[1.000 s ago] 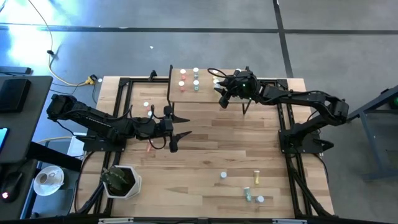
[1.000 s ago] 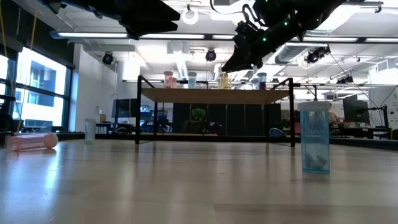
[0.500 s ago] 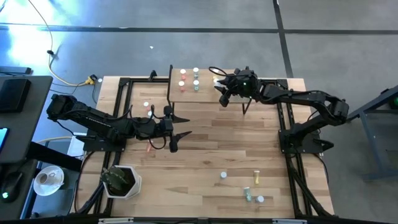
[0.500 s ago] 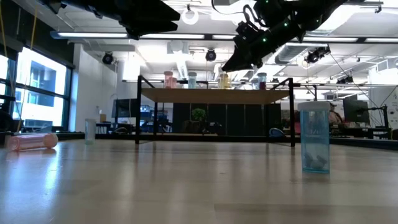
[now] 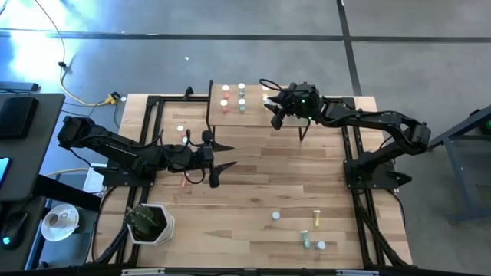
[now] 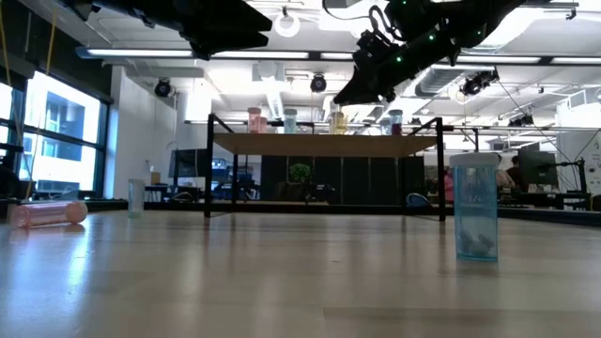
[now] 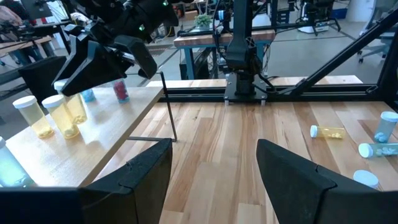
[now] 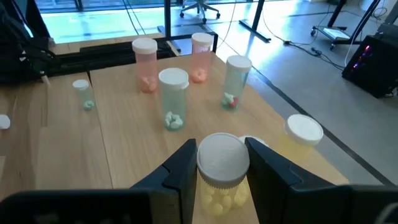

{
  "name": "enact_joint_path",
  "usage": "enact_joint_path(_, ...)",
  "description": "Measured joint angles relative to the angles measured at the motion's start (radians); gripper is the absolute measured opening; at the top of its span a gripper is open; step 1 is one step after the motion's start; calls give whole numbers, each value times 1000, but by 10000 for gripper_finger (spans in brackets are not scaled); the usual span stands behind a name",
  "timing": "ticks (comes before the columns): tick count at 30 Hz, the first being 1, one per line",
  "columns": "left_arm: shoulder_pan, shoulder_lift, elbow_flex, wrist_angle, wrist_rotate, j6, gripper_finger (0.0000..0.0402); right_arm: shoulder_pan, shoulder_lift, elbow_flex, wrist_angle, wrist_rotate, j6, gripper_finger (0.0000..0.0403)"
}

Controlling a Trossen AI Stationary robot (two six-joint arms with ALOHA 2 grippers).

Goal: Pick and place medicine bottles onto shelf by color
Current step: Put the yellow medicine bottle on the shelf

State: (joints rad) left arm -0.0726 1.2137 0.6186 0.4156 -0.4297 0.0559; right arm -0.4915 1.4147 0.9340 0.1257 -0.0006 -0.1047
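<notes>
— Where's the right gripper (image 8: 219,180)?
— Above the shelf (image 5: 253,116), its fingers clamped on a yellow bottle (image 8: 222,171). Pink bottles (image 8: 145,62) and green ones (image 8: 172,96) stand ahead of it, another yellow one (image 8: 303,134) beside.
— And the left gripper (image 5: 222,155)?
— Hanging over mid-table, fingers spread, nothing in them. A pink bottle (image 5: 184,182) lies under that arm; the plant pot (image 5: 150,223) sits at the near corner.

Pale wood shelf (image 8: 118,137) on black legs, two pink bottles (image 8: 145,65) with white caps, two pale green bottles (image 8: 173,98), yellow bottle (image 8: 222,177) between black claw (image 8: 219,163) fingers, light plank surface (image 5: 261,184)
</notes>
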Motion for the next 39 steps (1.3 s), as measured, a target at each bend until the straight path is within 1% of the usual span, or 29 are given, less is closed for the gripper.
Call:
enact_joint_path(6, 0, 0, 0, 0, 0, 0, 225, 0, 0, 0, 14, 0, 2, 103)
enact_joint_path(9, 0, 0, 0, 0, 0, -1, 225, 0, 0, 0, 13, -12, 36, 103)
enact_joint_path(14, 0, 0, 0, 0, 0, -1, 225, 30, 0, 0, 12, -34, 55, 103)
enact_joint_path(20, 0, 0, 0, 0, 0, 0, 225, 53, 0, 0, 13, 17, 53, 103)
enact_joint_path(30, 0, 0, 0, 0, 0, -4, 225, 62, 0, 0, -68, 20, 79, 103)
enact_joint_path(34, 0, 0, 0, 0, 0, -18, 225, 97, 0, 0, -5, 69, 48, 103)
enact_joint_path(39, 0, 0, 0, 0, 0, -19, 225, 132, -17, 0, 41, 79, 0, 103)
